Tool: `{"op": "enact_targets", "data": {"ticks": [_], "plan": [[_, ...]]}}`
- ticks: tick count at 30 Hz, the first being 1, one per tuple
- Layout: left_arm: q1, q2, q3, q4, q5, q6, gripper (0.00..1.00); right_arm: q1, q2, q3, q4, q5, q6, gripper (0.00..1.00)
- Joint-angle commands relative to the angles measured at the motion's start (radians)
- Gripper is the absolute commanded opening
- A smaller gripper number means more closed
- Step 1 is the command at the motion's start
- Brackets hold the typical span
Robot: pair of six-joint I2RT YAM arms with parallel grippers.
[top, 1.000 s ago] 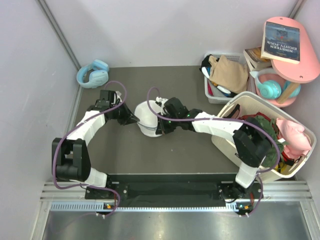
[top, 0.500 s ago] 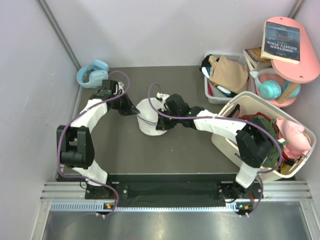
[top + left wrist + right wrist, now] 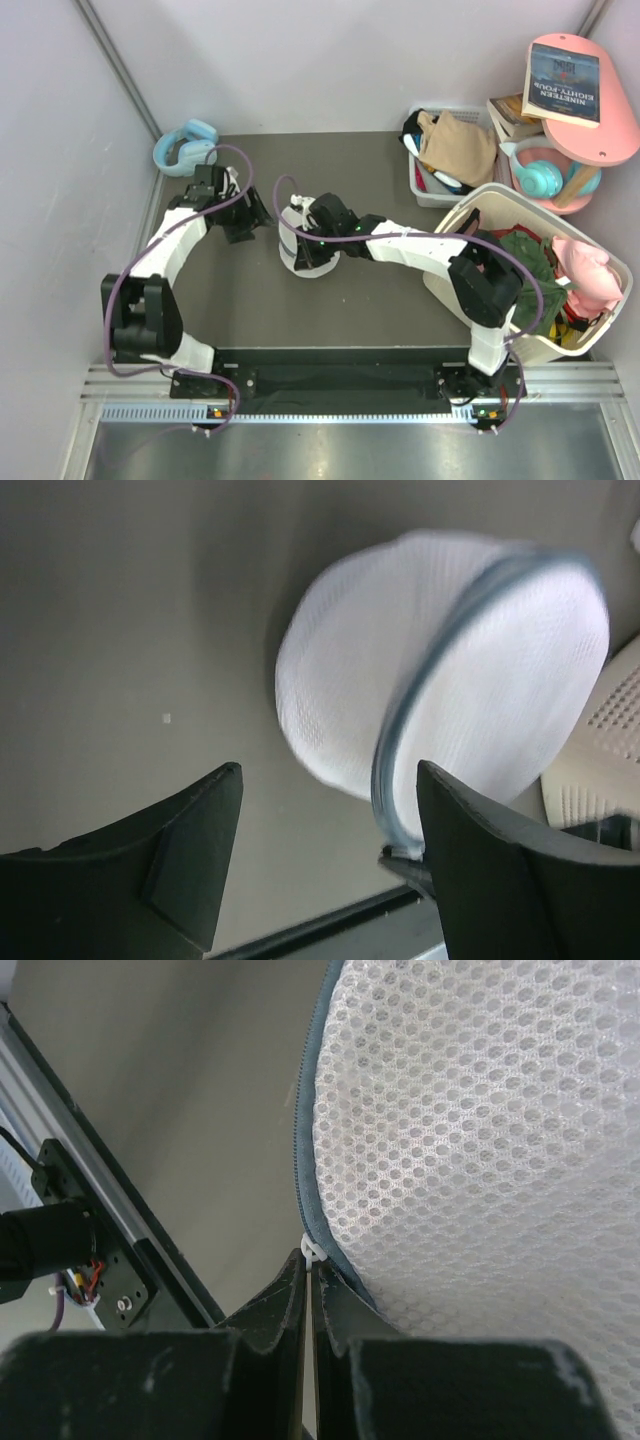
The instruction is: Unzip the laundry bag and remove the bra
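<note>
Mesh and zip filled most of what I could see. From the overhead camera, the laundry bag [image 3: 301, 258] sat tipped up on the dark table [image 3: 380, 300]. My right gripper [image 3: 312, 235] was pressed against its upper right edge and my left gripper [image 3: 258, 212] was just off its left side, not touching it.

Through my left wrist camera, the jaws stood wide apart with nothing between them. The bag [image 3: 440, 670] lay just beyond, up on edge, its grey zip [image 3: 420, 710] curving toward my right-hand finger [image 3: 480, 870].

Through my right wrist camera, my fingers were clenched tight on the small white zip pull [image 3: 312, 1251] at the bag's lower rim, with the mesh [image 3: 480, 1160] bulging right beside them. I could not see the bra in any view. It was probably inside the bag, though the mesh was too dense to tell.

I judged the risk to be this: with my left side gripping nothing, a tug on the pull would drag the whole bag along instead of running the zip open. The pinch on that little tab was also thin and could slip off.
</note>
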Motion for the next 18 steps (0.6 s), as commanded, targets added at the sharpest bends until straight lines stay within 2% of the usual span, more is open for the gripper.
{"op": "enact_targets", "data": {"ticks": [1, 5, 10, 13, 14, 18], "plan": [[0.003, -0.142, -0.109, -0.02, 0.024, -0.024, 0.74, 0.022, 0.033, 0.093, 0.007, -0.036, 0.002, 0.0], [0.003, -0.199, -0.218, 0.123, 0.117, -0.148, 0.72, 0.033, 0.059, 0.122, -0.013, -0.043, -0.007, 0.0], [0.001, -0.185, -0.255, 0.189, 0.171, -0.188, 0.68, 0.039, 0.062, 0.133, -0.02, -0.042, -0.013, 0.0], [0.0, -0.158, -0.269, 0.207, 0.203, -0.194, 0.57, 0.039, 0.061, 0.133, -0.02, -0.039, -0.011, 0.0], [0.0, -0.156, -0.284, 0.221, 0.22, -0.209, 0.49, 0.04, 0.061, 0.131, -0.022, -0.039, -0.011, 0.0], [0.0, -0.132, -0.309, 0.298, 0.254, -0.249, 0.38, 0.042, 0.056, 0.125, -0.022, -0.034, -0.007, 0.0]]}}
